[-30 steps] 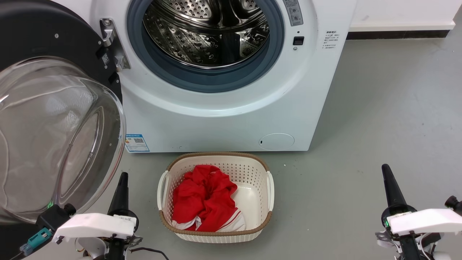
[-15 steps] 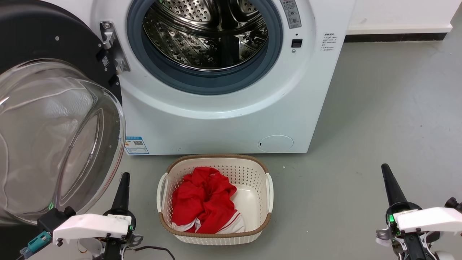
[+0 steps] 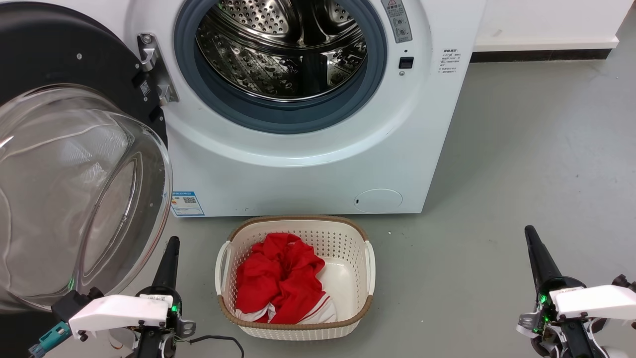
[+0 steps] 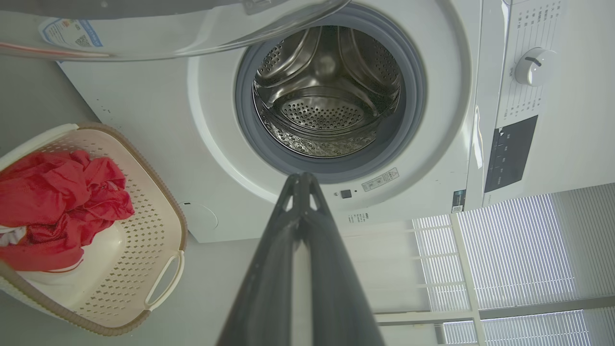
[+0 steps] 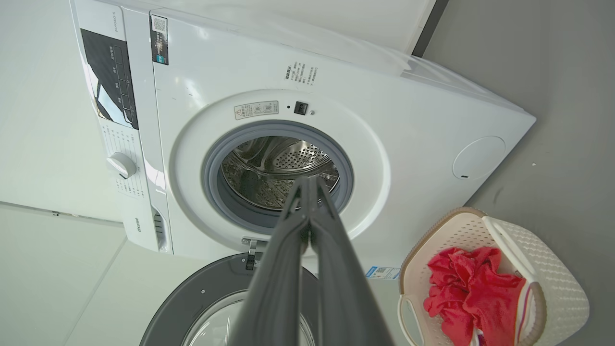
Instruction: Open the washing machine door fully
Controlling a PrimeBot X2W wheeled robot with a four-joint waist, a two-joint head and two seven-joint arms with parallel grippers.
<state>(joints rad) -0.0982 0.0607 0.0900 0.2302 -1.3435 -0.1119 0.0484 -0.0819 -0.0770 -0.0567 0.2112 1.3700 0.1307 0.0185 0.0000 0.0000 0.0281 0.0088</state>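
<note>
Though crumpled, red cloth [image 3: 278, 281] in basket [image 3: 344, 237].

Left gripper [image 3: 173, 242] & right gripper [image 3: 529, 232]: long tapered black fingers [image 3: 168, 266]; white plastic wrist covers [image 3: 119, 309] w/ green LEDs [image 3: 540, 300], teal connector [image 3: 49, 341], black cable [image 3: 218, 339].

- I count one washing machine [image 3: 298, 169], with one washing machine door [image 3: 59, 49].
- I see one laundry basket [image 3: 298, 221] and one red heap of cloth [image 3: 278, 278].
- I have two grippers: left gripper [image 3: 172, 242], right gripper [image 3: 529, 232].
</note>
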